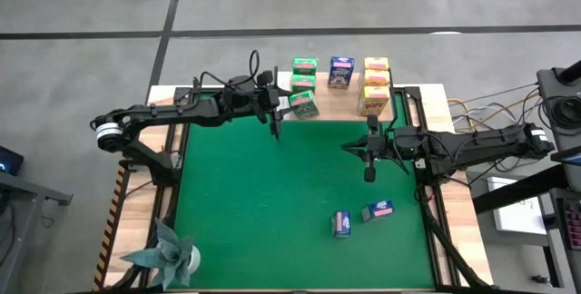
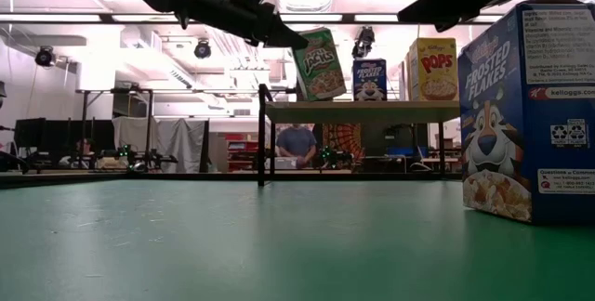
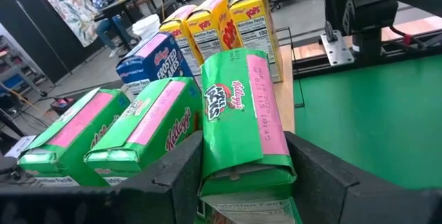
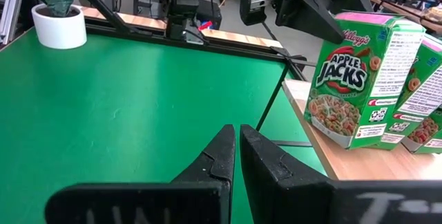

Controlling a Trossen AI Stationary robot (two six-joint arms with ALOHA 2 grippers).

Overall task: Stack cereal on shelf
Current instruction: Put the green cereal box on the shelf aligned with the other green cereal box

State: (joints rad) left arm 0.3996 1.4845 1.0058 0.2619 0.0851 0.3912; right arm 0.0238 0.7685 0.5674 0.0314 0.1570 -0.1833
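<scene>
The left gripper clamps its fingers on either side of a green cereal box, holding it tilted just above the near edge of the shelf. Right beside the held box, two more green boxes stand on the shelf, touching each other. Farther out from the fingers come one blue box and then three yellow boxes in a row, all on the same board. The right gripper has its fingers pressed together with nothing between them; it hangs over the green mat, near the shelf's front edge, and faces the held box across the corner. Well away from both grippers, two blue boxes lie on the mat, near each other. A teal paper plant in a white pot stands at the mat's near left corner.
</scene>
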